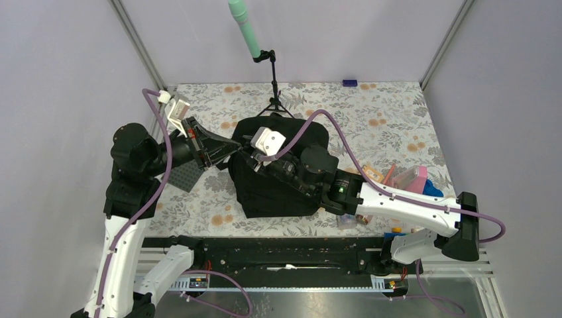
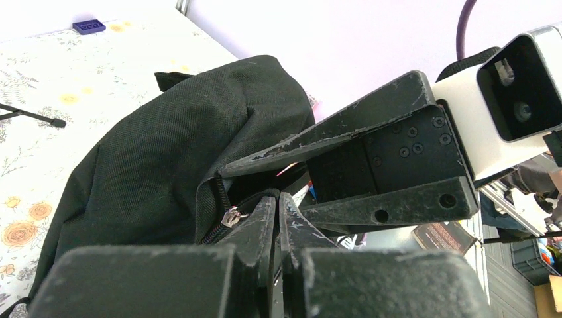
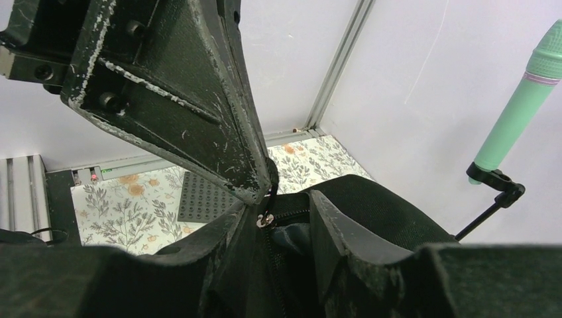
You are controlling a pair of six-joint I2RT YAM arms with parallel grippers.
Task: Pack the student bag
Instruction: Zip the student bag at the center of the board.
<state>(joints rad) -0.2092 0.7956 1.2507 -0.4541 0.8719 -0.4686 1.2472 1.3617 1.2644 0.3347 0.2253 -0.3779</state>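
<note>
**Two claws meet at the backpack's zip**

Pale walls enclose a floral-patterned surface [image 1: 397, 112]. At its middle lies the student bag [image 1: 272, 192], a large soft black fabric backpack, slumped and rounded, by far the biggest thing here. To its right sits a small heap of colourful items [image 1: 405, 177], which we judge to be what has to be packed. A dark grey studded plate [image 1: 185, 175] lies to its left, and a mint-green microphone on a black stand [image 1: 245, 30] rises behind.

We judge the step in hand to be working the main zip, so the packing itself is not yet under way. The left claw [image 2: 276, 207] is pressed together at the zip line, and from the right wrist view it seems to pinch a thin black tab hanging above the small metal zipper pull [image 3: 266, 219]. The right claw [image 3: 278, 209] has its fingers apart, one on each side of that same stretch of zip, clamped on nothing that we can see.

The next move calls for a firm hold on the fabric lip beside the slider, then a pull along the track with the cloth kept taut, since limp fabric bunches easily.

The bag's weave is matte twill. We cannot tell how far the zip stands open.
</note>
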